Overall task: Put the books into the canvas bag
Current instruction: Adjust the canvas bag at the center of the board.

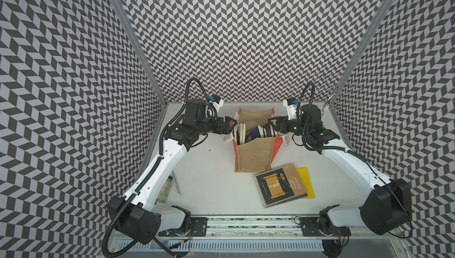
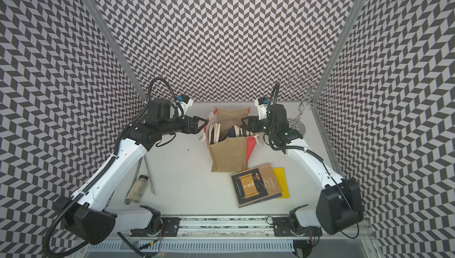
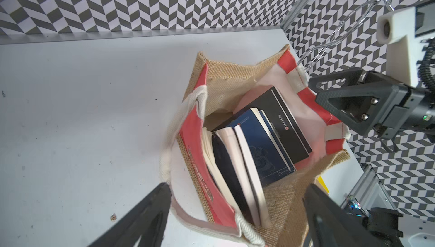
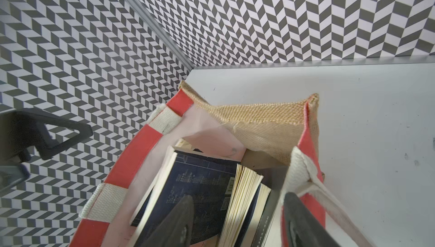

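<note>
The white table (image 1: pixel 211 185) carries everything, walled on 3 sides by black-and-white zigzag panels. The canvas bag (image 1: pixel 254 155) stands upright near the far middle of the table, its mouth open, tan sides facing near and far and red striped sides facing left and right. Inside it several books (image 3: pixel 259 144) lean on edge, navy and black covers with pale page blocks showing in both wrist views. Near and right of the bag, 2 more books lie flat on the table: a brown book (image 1: pixel 280 187) resting partly over a yellow book (image 1: pixel 306 181). The left gripper (image 1: pixel 230 125) sits just left of the bag's rim, its fingers (image 3: pixel 146 215) spread wide and grasping nothing. The right gripper (image 1: pixel 272 124) reaches over the bag's right rim, its fingers (image 4: pixel 174 224) parted above the books and holding nothing. A glass jar (image 2: pixel 136 189) lies near the left arm.
</note>
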`<state>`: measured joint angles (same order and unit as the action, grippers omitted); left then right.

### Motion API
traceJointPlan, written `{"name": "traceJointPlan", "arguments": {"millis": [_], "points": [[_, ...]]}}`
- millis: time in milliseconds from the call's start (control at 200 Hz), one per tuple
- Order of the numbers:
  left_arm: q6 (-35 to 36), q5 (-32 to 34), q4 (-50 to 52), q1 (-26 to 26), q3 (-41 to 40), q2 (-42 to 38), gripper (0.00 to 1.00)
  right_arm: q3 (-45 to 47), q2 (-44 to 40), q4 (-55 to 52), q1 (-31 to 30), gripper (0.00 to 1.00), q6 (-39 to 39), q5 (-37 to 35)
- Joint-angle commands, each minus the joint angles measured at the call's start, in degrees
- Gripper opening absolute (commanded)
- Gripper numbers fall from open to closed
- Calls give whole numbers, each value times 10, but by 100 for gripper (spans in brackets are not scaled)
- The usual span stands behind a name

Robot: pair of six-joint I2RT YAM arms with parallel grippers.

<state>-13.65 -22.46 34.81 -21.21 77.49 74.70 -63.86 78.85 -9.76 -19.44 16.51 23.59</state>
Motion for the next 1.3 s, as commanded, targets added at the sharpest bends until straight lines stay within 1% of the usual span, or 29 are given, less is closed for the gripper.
{"name": "traceJointPlan", "arguments": {"millis": [0, 100, 185, 245, 325, 436, 491, 506, 536, 551, 561, 571, 601, 611, 656, 726, 841, 911, 991, 1052, 1177, 1292], "points": [[11, -15, -8, 4, -1, 0, 87, 2, -27, 47, -3, 62, -11, 25], [14, -20, -9, 4, -3, 2, 87, 5, -25, 49, -2, 63, -15, 39], [13, -30, -12, 4, -3, 0, 87, 7, -26, 48, -3, 63, -16, 37], [16, -41, -16, 4, -4, -6, 87, 8, -31, 44, -3, 63, -10, 13], [32, -77, -19, 3, -7, -18, 87, 12, -43, 43, -2, 66, 1, -34], [44, -94, -19, 2, -29, -46, 89, 13, -60, 39, 6, 70, 5, -43], [50, -108, -21, 0, -47, -66, 90, 9, -72, 29, 9, 72, 7, -49], [50, -113, -23, -1, -54, -72, 93, 8, -77, 26, 9, 73, 8, -53], [51, -121, -27, -6, -69, -85, 95, 6, -87, 17, 10, 77, 11, -62], [52, -124, -28, -10, -76, -93, 99, 4, -93, 10, 10, 78, 13, -69], [51, -126, -29, -12, -80, -96, 99, 3, -96, 4, 10, 80, 15, -75], [52, -128, -30, -15, -85, -101, 99, 2, -99, -3, 10, 83, 16, -79], [51, -137, -34, -26, -102, -115, 99, -2, -109, -29, 9, 98, 22, -102], [51, -139, -35, -31, -108, -120, 100, -4, -111, -39, 10, 100, 25, -112], [47, -141, -38, -56, -133, -138, 99, -9, -124, -94, 10, 99, 39, -153], [25, -125, -61, -114, -186, -170, 100, 17, -152, -153, 10, 99, 64, -187], [-51, -99, -148, -206, -292, -211, 99, 107, -209, -199, 1, 100, 126, -195], [-106, -76, -213, -259, -356, -224, 100, 162, -236, -216, -23, 99, 165, -208], [-152, -15, -279, -320, -412, -221, 100, 224, -264, -224, -62, 99, 211, -245], [-179, 23, -320, -355, -442, -207, 100, 267, -288, -228, -96, 99, 252, -280], [-233, 102, -373, -405, -482, -166, 100, 348, -336, -243, -144, 99, 336, -325], [-254, 131, -401, -419, -500, -126, 100, 415, -362, -232, -154, 100, 377, -327]]}}
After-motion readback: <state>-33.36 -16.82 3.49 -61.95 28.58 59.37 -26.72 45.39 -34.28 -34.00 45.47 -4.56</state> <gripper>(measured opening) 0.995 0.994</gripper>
